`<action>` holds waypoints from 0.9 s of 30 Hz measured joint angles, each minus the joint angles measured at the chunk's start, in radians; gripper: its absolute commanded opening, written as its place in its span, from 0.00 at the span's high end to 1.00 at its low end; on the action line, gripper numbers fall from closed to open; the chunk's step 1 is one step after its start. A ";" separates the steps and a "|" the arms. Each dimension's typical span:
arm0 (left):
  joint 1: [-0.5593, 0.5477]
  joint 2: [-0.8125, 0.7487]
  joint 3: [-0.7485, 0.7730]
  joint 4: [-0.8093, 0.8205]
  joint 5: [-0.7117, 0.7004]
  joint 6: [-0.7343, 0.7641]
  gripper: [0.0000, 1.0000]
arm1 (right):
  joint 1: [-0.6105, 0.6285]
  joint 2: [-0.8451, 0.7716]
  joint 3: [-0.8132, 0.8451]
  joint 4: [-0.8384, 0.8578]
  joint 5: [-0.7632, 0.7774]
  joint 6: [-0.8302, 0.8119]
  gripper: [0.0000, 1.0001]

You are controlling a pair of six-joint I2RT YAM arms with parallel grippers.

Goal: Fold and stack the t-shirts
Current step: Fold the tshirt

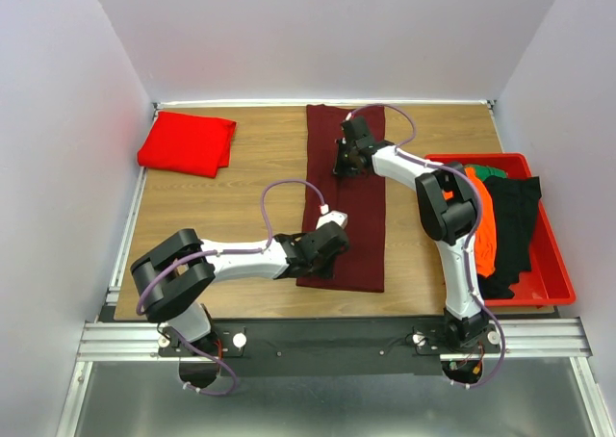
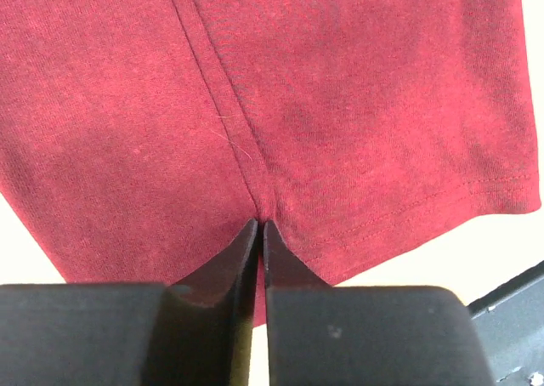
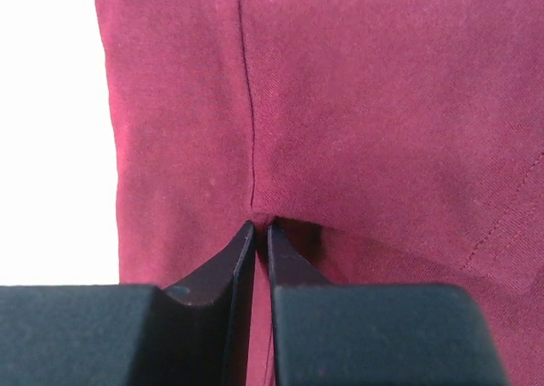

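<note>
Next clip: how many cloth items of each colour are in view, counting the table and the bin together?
red t-shirt, folded: 1
maroon t-shirt, lying as a long strip: 1
orange garment, in the red bin: 1
green garment, in the bin, mostly hidden: 1
black garment, in the bin: 1
Total: 5

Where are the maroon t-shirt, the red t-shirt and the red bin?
maroon t-shirt [image 1: 358, 223], top view, bare cloth right of centre.
red t-shirt [image 1: 186, 142], top view, middle of the fold.
red bin [image 1: 551, 264], top view, right wall.
</note>
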 measured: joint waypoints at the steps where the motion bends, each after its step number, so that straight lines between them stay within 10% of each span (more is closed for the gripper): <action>1: 0.000 0.000 0.000 -0.001 0.000 0.001 0.95 | 0.000 0.001 0.002 0.000 0.000 0.000 0.87; 27: 0.000 -0.139 -0.032 -0.031 0.002 0.020 1.00 | 0.000 -0.067 -0.047 0.000 0.113 0.027 0.98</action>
